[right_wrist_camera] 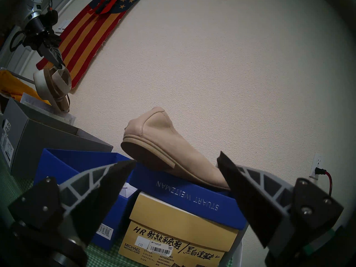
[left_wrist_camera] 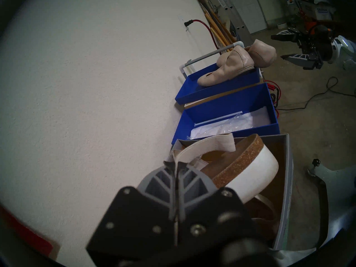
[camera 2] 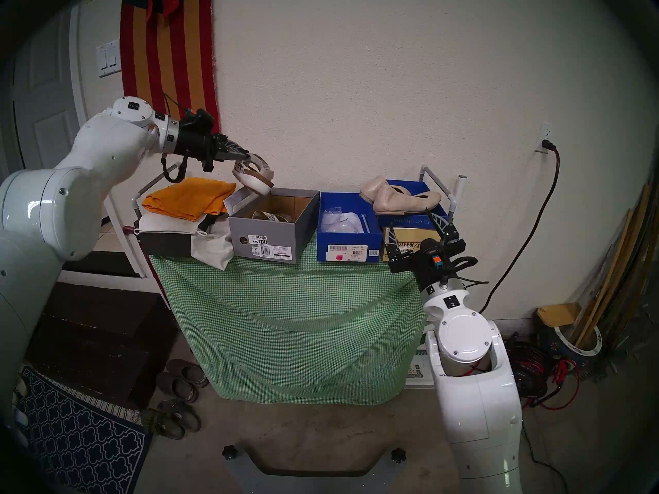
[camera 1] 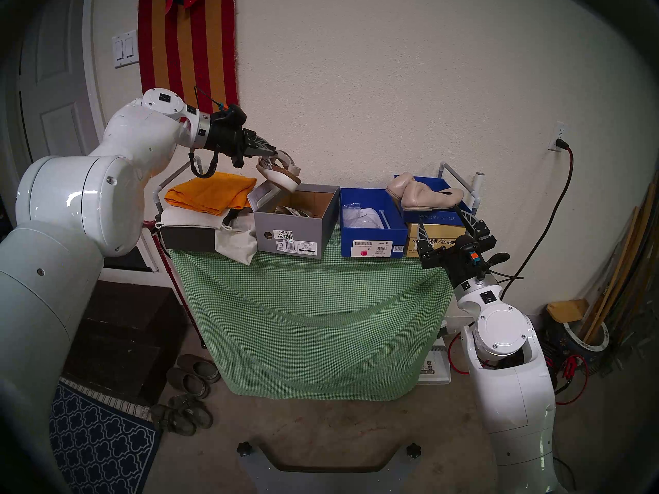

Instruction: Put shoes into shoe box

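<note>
A white-soled platform sandal (camera 1: 281,177) hangs tilted over the back left corner of the open grey shoe box (camera 1: 292,233). My left gripper (camera 1: 272,151) is shut on its pale strap (left_wrist_camera: 204,147). A second sandal (camera 1: 292,211) lies inside that box. Two beige flats (camera 1: 424,194) rest on a blue lid (right_wrist_camera: 192,195) atop a tan box (right_wrist_camera: 183,232) at the right. My right gripper (camera 1: 82,217) stands open and empty just in front of and below the flats (right_wrist_camera: 163,141). An open blue shoe box (camera 1: 372,238) with white tissue stands in the middle.
An orange cloth (camera 1: 210,190) and white dust bags (camera 1: 235,240) lie left of the grey box. A green checked cloth (camera 1: 313,304) drapes the table. Dark clogs (camera 1: 192,375) sit on the floor at front left. The wall stands close behind the boxes.
</note>
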`<state>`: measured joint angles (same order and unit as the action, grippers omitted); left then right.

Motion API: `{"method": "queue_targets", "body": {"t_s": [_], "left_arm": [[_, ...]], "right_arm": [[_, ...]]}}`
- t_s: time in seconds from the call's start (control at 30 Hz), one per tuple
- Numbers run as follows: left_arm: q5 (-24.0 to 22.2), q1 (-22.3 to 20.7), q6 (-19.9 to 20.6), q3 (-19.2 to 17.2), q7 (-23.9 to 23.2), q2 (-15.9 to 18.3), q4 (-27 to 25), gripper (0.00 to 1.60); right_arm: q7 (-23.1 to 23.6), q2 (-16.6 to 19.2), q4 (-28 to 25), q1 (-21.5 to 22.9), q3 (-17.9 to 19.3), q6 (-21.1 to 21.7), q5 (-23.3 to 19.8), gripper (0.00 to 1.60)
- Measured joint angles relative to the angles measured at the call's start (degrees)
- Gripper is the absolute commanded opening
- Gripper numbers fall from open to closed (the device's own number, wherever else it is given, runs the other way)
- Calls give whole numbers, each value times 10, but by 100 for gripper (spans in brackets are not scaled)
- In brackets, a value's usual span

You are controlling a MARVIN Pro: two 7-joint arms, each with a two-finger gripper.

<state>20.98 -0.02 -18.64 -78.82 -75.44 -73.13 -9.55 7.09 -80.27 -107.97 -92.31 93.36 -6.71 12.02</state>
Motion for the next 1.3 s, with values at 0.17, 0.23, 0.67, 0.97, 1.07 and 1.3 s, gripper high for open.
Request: {"method": "queue_targets", "body": {"t_s": [0.17, 0.23, 0.67, 0.97, 1.07, 1.3], "left_arm": [[13, 2, -28, 15, -3, -10, 1, 0], [20, 2, -45, 23, -10, -13, -1, 0], [65, 44, -145, 74, 30, -49, 0, 0], [80, 56, -178, 92, 64, -65, 16, 36], [87, 57, -185, 99, 72, -69, 21, 160], [89, 54, -193, 100, 80, -68, 33, 160]], "right_arm": [[0, 0, 0, 0, 0, 0, 0, 160], [0, 0, 0, 0, 0, 0, 0, 160], [0, 0, 0, 0, 0, 0, 0, 160], [0, 0, 0, 0, 0, 0, 0, 160], [0, 0, 0, 0, 0, 0, 0, 160], [0, 0, 0, 0, 0, 0, 0, 160]]}}
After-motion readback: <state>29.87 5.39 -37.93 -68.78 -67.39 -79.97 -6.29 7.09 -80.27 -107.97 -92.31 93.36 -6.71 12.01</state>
